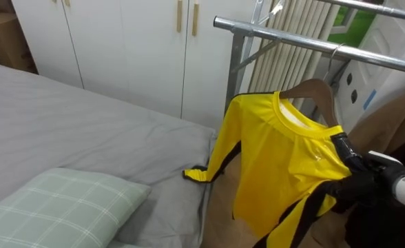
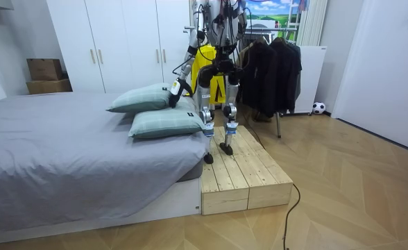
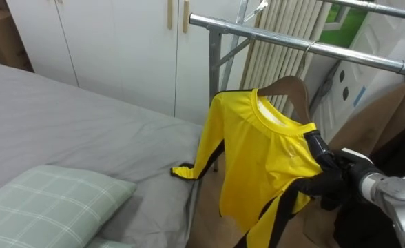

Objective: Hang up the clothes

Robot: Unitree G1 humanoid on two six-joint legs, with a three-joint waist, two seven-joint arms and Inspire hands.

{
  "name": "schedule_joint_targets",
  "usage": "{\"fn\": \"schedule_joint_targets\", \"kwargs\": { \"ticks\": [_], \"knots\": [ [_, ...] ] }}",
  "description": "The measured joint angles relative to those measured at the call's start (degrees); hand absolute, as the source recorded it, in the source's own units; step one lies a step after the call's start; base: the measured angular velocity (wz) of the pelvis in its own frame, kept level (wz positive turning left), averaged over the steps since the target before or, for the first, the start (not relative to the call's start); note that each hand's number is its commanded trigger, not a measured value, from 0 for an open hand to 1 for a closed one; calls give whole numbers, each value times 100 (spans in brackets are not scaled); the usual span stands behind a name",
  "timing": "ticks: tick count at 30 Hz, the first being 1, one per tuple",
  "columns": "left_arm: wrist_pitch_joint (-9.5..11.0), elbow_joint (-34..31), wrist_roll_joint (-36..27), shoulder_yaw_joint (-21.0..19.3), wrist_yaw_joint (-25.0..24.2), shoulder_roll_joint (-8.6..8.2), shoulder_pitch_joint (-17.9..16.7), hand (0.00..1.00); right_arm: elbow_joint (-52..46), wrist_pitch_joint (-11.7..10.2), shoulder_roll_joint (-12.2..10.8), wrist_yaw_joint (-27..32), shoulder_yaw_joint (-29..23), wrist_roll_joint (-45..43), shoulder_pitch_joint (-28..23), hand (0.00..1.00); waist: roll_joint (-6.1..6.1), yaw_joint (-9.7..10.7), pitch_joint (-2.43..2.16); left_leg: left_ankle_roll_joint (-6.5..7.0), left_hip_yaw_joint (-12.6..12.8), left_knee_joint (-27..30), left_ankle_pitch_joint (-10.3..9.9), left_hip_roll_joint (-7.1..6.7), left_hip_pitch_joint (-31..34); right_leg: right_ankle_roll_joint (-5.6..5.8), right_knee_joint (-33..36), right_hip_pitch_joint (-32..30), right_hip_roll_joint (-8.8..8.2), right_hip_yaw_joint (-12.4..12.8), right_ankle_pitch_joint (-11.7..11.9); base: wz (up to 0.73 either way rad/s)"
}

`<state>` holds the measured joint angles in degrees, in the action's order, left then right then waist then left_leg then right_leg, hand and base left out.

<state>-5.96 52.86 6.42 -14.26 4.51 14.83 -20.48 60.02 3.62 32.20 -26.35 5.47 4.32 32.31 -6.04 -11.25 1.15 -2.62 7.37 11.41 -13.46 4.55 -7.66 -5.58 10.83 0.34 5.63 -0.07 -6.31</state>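
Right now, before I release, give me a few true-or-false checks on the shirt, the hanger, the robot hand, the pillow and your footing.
1. The yellow shirt sits on a wooden hanger. True.
2. The shirt lies flat on the bed. False: it hangs below the metal rail.
3. The right robot hand grips the shirt's shoulder. True.
4. The pillow is plain red. False: it is pale green check.
5. The robot stands on a wooden platform beside the bed. True.

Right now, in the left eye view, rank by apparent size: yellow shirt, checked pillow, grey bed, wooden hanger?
Grey bed
Yellow shirt
Checked pillow, partly cropped
Wooden hanger
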Motion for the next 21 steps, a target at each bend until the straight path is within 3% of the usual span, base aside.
{"fn": "schedule_joint_targets", "kwargs": {
  "ticks": [1,2,21],
  "knots": [
    [0,0,0,0,0,0,0,0,0,0,0,0,0,0,0,59,0,0,0,0,0,0,0,0,0,0,0,0,0,0,0,0],
    [0,0,0,4,3,0,0,0,-1,0,0,1,0,0,0,0,1,0,-1,0,0,0,0,0,0,0,1,0,-1,-1,0,0],
    [-39,1,-1,3,3,0,1,0,-2,3,1,162,-11,4,1,0,63,34,-49,0,-1,24,0,-5,-10,-4,96,-22,-9,-4,-4,0]
  ]
}}
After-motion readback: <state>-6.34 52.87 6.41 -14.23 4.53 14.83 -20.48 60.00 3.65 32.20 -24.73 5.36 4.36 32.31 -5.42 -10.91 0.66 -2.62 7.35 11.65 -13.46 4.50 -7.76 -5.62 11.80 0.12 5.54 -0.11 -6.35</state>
